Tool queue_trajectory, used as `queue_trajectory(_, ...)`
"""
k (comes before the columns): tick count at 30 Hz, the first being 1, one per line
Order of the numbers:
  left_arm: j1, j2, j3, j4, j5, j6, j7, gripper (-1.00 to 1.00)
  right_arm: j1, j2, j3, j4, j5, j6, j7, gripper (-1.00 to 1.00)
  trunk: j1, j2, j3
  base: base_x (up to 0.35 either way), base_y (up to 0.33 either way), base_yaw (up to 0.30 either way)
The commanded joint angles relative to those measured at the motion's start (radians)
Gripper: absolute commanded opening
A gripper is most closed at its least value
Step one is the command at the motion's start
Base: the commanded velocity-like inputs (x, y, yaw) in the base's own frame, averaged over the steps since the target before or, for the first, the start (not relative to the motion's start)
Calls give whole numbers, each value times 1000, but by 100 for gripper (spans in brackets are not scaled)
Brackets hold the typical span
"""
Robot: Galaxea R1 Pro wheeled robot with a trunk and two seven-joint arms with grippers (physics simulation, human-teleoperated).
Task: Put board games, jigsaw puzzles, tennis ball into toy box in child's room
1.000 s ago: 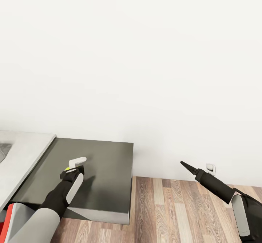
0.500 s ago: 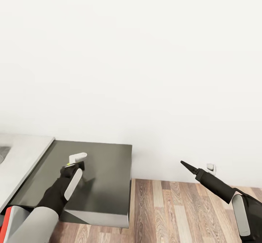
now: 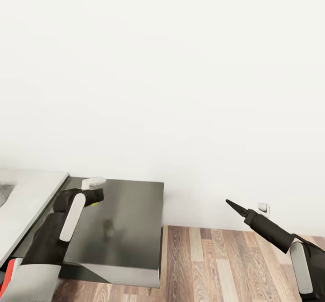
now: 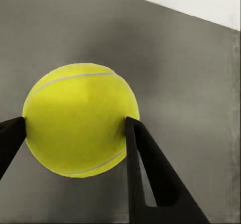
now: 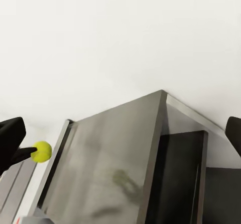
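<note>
The tennis ball (image 4: 80, 119) is clamped between the two fingers of the left gripper (image 4: 75, 133) and is held above the dark grey table (image 3: 131, 220), clear of its surface. In the head view the ball (image 3: 95, 203) is mostly hidden behind the left wrist. The right gripper (image 3: 231, 204) is held over the wood floor (image 3: 216, 266) beside the table; its fingers are seen spread well apart in the right wrist view.

Before me a plain white wall (image 3: 171, 67), a small white wall socket (image 3: 263, 209) low on it, a dark grey glossy table (image 3: 131, 220) over striped wooden plank floor (image 3: 216, 266)
</note>
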Motion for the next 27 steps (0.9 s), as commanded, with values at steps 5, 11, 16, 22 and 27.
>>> queue_trajectory(5,16,62,103,-6,30,40,-203,-100,-1,-7,-2,4,-8,8,3,100,1,-2,6,0,0,-31)
queue_trajectory(11,123,311,145,-1,188,48,-730,-100,-2,-8,4,5,-11,8,4,100,1,-2,16,0,0,-95)
queue_trajectory(16,219,400,150,4,328,48,-1018,-100,-2,-6,6,3,-11,7,4,100,1,-2,24,0,0,-93)
queue_trajectory(22,252,435,177,3,382,48,-1181,-100,-1,-4,4,-1,-12,9,6,100,1,-2,33,0,0,-75)
queue_trajectory(27,255,437,180,2,387,48,-1235,-100,-1,-1,6,-2,-11,9,5,100,1,-2,36,0,0,-23)
